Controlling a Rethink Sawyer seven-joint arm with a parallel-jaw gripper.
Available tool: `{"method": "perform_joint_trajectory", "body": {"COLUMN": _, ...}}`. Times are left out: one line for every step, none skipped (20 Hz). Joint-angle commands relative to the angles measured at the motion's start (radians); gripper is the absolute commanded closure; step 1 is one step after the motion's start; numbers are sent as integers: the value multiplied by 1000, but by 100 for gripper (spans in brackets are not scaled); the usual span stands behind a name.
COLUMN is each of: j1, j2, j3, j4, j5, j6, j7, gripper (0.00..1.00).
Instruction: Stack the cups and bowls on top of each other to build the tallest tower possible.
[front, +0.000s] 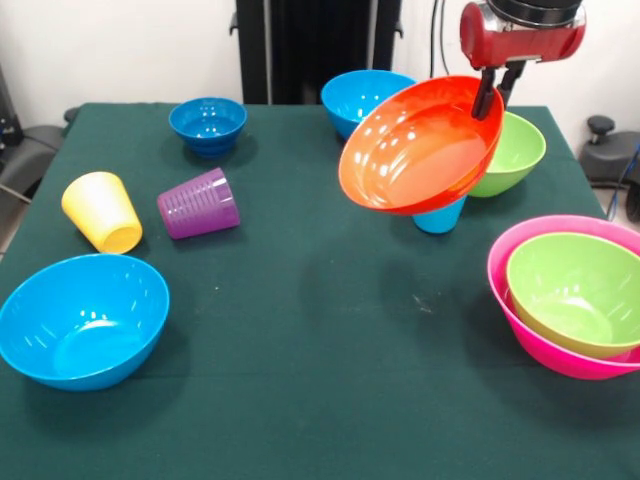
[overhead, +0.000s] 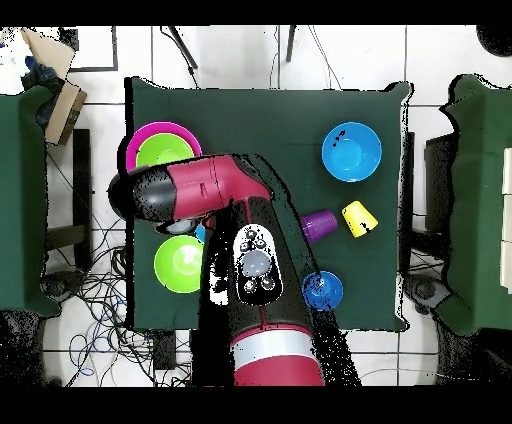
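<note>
The red arm (front: 520, 35) hangs raised, jaws clamped on a rim.

White wall (front: 120, 45) behind; white tiled floor (overhead: 100, 330) strewn with cables (overhead: 90, 290).

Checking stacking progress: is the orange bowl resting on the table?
No, the tool holds the orange bowl tilted in the air above the table.

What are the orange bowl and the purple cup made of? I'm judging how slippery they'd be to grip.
The orange bowl, held tilted at its rim by the hand, looks like glossy hard plastic: bright highlights streak its inside. The purple cup, lying on its side, seems to be translucent plastic with ribbed walls, shiny but less so. Both are probably smooth; the ribs may add some grip.
</note>
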Motion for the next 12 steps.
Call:
{"method": "perform_joint_trajectory", "body": {"j1": -8, "j2": 3, "j3": 3, "j4": 78, "j5": -21, "j6": -13, "j7": 57, "gripper": 100}}
{"method": "perform_joint_trajectory", "body": {"j1": -8, "j2": 3, "j3": 3, "j4": 78, "j5": -26, "j6": -14, "j7": 52, "gripper": 100}}
{"method": "perform_joint_trajectory", "body": {"j1": -8, "j2": 3, "j3": 3, "j4": 79, "j5": -29, "j6": -16, "j7": 49, "gripper": 100}}
{"method": "perform_joint_trajectory", "body": {"j1": -8, "j2": 3, "j3": 3, "j4": 80, "j5": -33, "j6": -16, "j7": 45, "gripper": 100}}
{"method": "perform_joint_trajectory", "body": {"j1": -8, "j2": 2, "j3": 2, "j4": 81, "j5": -36, "j6": -17, "j7": 44, "gripper": 100}}
{"method": "perform_joint_trajectory", "body": {"j1": -6, "j2": 0, "j3": -2, "j4": 87, "j5": -39, "j6": -21, "j7": 47, "gripper": 100}}
{"method": "perform_joint_trajectory", "body": {"j1": -5, "j2": -1, "j3": -3, "j4": 89, "j5": -41, "j6": -22, "j7": 47, "gripper": 100}}
{"method": "perform_joint_trajectory", "body": {"j1": -5, "j2": -3, "j3": -4, "j4": 92, "j5": -46, "j6": -22, "j7": 42, "gripper": 100}}
{"method": "perform_joint_trajectory", "body": {"j1": -5, "j2": -3, "j3": -4, "j4": 93, "j5": -48, "j6": -22, "j7": 40, "gripper": 100}}
{"method": "perform_joint_trajectory", "body": {"j1": -5, "j2": -4, "j3": -5, "j4": 95, "j5": -52, "j6": -24, "j7": 37, "gripper": 100}}
{"method": "perform_joint_trajectory", "body": {"j1": -5, "j2": -4, "j3": -5, "j4": 96, "j5": -54, "j6": -26, "j7": 35, "gripper": 100}}
{"method": "perform_joint_trajectory", "body": {"j1": -4, "j2": -5, "j3": -6, "j4": 100, "j5": -58, "j6": -31, "j7": 32, "gripper": 100}}
